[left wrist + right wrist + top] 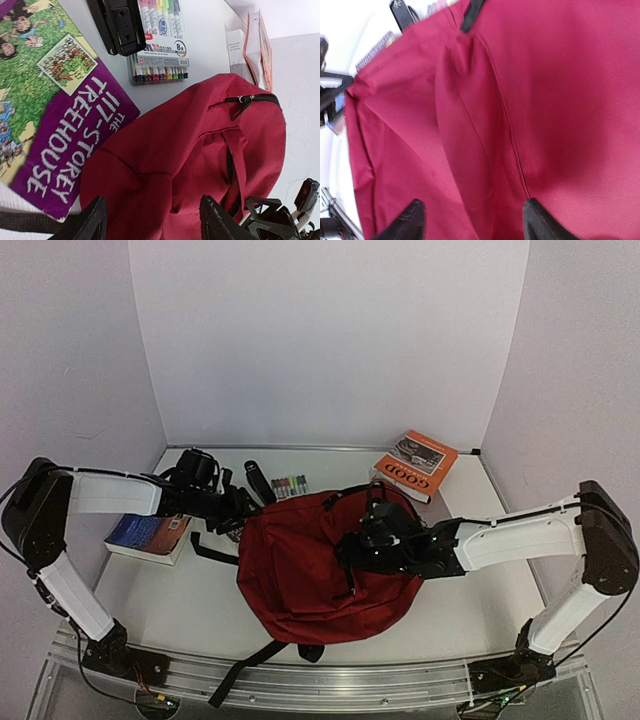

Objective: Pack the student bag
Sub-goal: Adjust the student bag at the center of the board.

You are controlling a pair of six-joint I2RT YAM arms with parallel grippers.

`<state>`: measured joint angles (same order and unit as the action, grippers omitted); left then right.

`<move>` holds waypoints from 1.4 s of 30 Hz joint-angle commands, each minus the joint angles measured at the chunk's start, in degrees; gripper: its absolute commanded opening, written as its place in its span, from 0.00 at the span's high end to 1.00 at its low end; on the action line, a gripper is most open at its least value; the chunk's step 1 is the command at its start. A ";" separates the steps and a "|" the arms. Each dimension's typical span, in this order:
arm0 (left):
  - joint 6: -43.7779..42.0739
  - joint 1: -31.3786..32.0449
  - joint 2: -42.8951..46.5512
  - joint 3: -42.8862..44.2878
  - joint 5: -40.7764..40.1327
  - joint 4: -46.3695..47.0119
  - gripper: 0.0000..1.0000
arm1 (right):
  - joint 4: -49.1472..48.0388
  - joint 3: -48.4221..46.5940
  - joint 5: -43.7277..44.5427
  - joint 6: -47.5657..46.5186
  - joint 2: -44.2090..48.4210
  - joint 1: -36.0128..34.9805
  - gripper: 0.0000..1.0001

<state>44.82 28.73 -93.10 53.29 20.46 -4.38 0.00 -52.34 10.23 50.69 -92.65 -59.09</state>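
1. The student bag point(310, 580) – a dark red backpack – lies flat in the middle of the counter point(480, 590), between the two arms, with a black strap trailing toward the near edge.
2. The left tool point(153, 202) sits at the bag's left edge. Its fingers are spread wide over the red fabric and clamp nothing.
3. The right tool point(474, 202) hangs over the bag's right half. Its fingers are also wide apart, with only smooth red cloth and a seam below them.
4. A black zipper point(250, 98) with a metal pull runs near the bag's far end.
5. Left of the bag lies the book "The 117-Storey Treehouse" point(55, 115), its corner touching the fabric.
6. Beyond the bag sit a pack of coloured markers point(160, 55) and, just beside it, a black oblong object point(120, 25).
7. An orange book marked "GOOD" point(400, 478) rests at the far right – close to the bag's top.
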 commanded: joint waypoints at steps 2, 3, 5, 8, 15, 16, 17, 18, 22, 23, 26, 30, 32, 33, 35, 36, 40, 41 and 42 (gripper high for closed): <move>1.11 -0.31 9.80 -6.43 -1.32 -3.08 0.30 | 4.15 -1.82 6.22 -4.68 4.98 -0.23 0.23; 1.93 -0.24 11.03 -8.15 -0.88 -3.14 0.29 | 5.25 -2.56 6.86 -5.39 4.62 -0.21 0.23; 3.40 -0.25 12.86 -11.15 0.50 -2.75 0.27 | 7.14 -4.16 7.09 -6.71 3.35 -0.20 0.23; 5.63 0.15 14.77 -15.13 2.34 -1.05 0.24 | 8.50 -7.02 4.91 -9.43 0.24 -0.16 0.23; 7.62 2.05 14.80 -18.18 3.31 1.98 0.20 | 12.46 -13.77 4.89 -12.86 -7.78 -0.19 0.23; 7.52 2.31 14.39 -18.00 3.25 2.11 0.20 | 12.89 -14.53 5.62 -12.90 -8.52 -0.16 0.24; 7.37 2.52 13.83 -17.83 3.10 2.11 0.21 | 13.49 -15.23 6.51 -12.74 -9.34 -0.16 0.25; 7.13 2.67 13.22 -17.65 2.83 2.10 0.23 | 14.09 -15.79 7.46 -12.64 -10.18 -0.15 0.27; 6.68 2.79 10.71 -17.23 1.62 2.09 0.37 | 16.02 -17.25 10.21 -12.10 -12.62 -0.18 0.36; 6.68 2.89 10.21 -17.22 1.46 2.24 0.39 | 16.09 -17.17 10.37 -11.98 -12.96 -0.16 0.39; 7.14 3.12 9.11 -17.71 0.75 3.41 0.51 | 16.24 -16.55 10.51 -11.41 -13.77 0.12 0.50; 8.56 3.08 8.44 -18.60 -0.37 4.51 0.73 | 16.26 -14.80 9.50 -10.03 -13.07 1.27 0.71; 9.24 3.10 8.20 -18.74 -0.75 5.93 0.85 | 16.06 -13.70 8.95 -9.78 -11.81 2.08 0.78; 9.53 3.12 8.08 -18.70 -1.07 6.08 0.89 | 15.93 -13.14 8.59 -9.88 -11.11 2.51 0.80; 9.90 3.09 7.96 -18.57 -1.76 6.16 0.95 | 15.48 -11.81 7.67 -10.02 -9.64 3.63 0.84; 10.09 3.09 8.01 -18.49 -2.13 6.22 0.97 | 15.10 -11.05 6.71 -10.05 -9.09 4.20 0.87; 10.50 3.03 8.37 -17.90 -3.49 5.50 1.00 | 11.20 -6.06 2.03 -9.64 -6.91 7.46 0.95; 10.55 2.97 8.31 -17.58 -3.79 5.07 1.00 | 9.95 -4.73 0.57 -9.41 -6.42 8.32 0.96; 10.54 2.88 8.14 -17.21 -4.08 4.77 1.00 | 8.63 -3.44 -1.01 -9.14 -5.94 9.13 0.97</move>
<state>54.55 31.94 -84.62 34.74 20.21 0.10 12.33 -60.51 14.10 40.54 -102.44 -53.01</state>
